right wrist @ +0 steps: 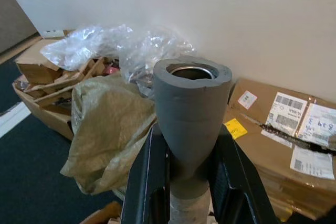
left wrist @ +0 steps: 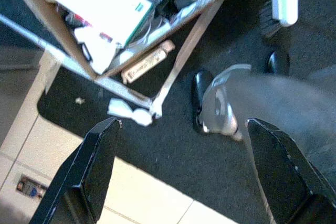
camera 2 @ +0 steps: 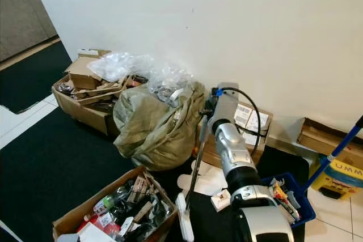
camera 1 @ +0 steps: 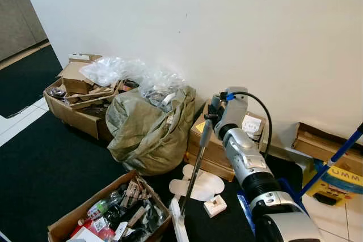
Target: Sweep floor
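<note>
**A:** Where is the broom?

**B:** The right tool (right wrist: 185, 182) is clenched around the top of the broom handle (camera 1: 195, 162), its two black fingers (right wrist: 148, 182) pressing the grey grip from either side, with the hollow end of the grip sticking out past them. From the head views, the handle runs down from the tool toward 7 o'clock, and the white broom head (camera 2: 182, 219) rests on the black mat (camera 1: 51, 168) at the lower end.

**A:** And the left tool?

**B:** The left tool (left wrist: 184, 166) hangs low over the mat, released, its fingers spread wide with nothing between them. Its wrist view looks down on a cardboard box of odds and ends (camera 1: 113, 213) and a crumpled white scrap (left wrist: 128, 113) on the mat near the box corner.

**A:** What surrounds the broom?

**B:** A stuffed olive sack (camera 1: 150, 131) stands at about 11 to 12 o'clock from the broom head, against the white wall (camera 1: 227, 21). A flat carton with labels (camera 2: 249, 126) lies behind the right tool at 12 o'clock, and a blue mop pole (camera 1: 334, 160) leans at 3 o'clock.
</note>
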Robot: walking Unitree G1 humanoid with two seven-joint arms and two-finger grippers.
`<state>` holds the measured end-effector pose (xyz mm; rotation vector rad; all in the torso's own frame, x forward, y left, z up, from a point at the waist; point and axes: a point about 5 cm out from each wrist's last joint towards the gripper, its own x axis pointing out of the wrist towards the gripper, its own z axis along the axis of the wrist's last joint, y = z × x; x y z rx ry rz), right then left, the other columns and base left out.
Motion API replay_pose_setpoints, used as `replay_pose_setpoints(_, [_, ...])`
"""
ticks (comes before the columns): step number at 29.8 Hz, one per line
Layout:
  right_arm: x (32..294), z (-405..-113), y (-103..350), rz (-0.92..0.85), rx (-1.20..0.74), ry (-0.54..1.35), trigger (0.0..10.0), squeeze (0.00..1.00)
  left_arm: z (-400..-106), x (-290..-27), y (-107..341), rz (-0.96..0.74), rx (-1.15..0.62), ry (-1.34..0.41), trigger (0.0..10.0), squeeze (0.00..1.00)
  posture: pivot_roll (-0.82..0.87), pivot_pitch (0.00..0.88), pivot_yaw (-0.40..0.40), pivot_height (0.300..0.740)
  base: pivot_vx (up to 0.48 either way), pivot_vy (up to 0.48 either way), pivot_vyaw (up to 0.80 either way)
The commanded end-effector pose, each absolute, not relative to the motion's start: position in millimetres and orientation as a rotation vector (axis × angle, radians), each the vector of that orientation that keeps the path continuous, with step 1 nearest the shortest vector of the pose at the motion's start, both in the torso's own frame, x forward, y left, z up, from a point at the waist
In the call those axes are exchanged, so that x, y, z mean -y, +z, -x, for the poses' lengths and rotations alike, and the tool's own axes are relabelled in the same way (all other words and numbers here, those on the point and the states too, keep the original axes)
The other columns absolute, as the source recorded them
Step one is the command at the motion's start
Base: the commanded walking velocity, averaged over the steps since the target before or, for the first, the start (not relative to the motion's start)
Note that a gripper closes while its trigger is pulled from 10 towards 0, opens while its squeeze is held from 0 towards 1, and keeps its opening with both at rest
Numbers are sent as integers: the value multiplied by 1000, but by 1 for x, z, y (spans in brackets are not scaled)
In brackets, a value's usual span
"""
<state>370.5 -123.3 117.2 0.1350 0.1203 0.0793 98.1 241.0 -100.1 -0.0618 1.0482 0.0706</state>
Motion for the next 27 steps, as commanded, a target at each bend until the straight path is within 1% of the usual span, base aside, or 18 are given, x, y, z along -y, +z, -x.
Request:
replay_pose_setpoints(1, [120, -370, 117, -154, -99, 72, 10000, 0, -92, -243, -101, 53, -1071, 72, 10000, 0, -43, 73, 8, 740, 0, -469, 0])
replay_pose_setpoints(3, [117, -368, 115, -181, -99, 74, 10000, 0, -90, -244, -102, 53, -1073, 79, 10000, 0, -39, 81, 9, 740, 0, -431, 0])
replay_pose_setpoints(5, [116, -367, 114, -199, -99, 75, 10000, 0, -89, -244, -102, 53, -1074, 85, 10000, 0, -39, 81, 9, 740, 0, 0, 0])
replay_pose_setpoints(6, [110, -364, 112, -251, -79, 77, 10000, 0, -86, -245, -102, 59, -1074, 96, 10000, 0, -27, 99, 5, 740, 0, 0, 0])
replay_pose_setpoints(8, [107, -364, 111, -276, -71, 75, 10000, 0, -85, -245, -102, 62, -1073, 99, 10000, 0, -27, 99, 5, 740, 0, 0, 0])
replay_pose_setpoints(10, [104, -365, 114, -345, -44, 26, 10000, 0, -82, -245, -102, 66, -1072, 100, 10000, 0, -13, 118, -3, 740, 0, 0, 0])
replay_pose_setpoints(12, [102, -367, 117, -368, -25, -18, 10000, 0, -79, -246, -103, 69, -1073, 101, 10000, 0, -9, 125, -5, 740, 0, 0, 0])
replay_pose_setpoints(17, [102, -369, 121, -376, 10, -92, 10000, 0, -76, -246, -103, 74, -1079, 102, 10000, 0, 1, 134, -10, 740, 0, 0, 0])
replay_pose_setpoints(27, [109, -371, 128, -274, 87, -153, 10000, 0, -75, -245, -104, 74, -1085, 103, 10000, 0, 14, 138, -7, 740, 0, 0, 0])
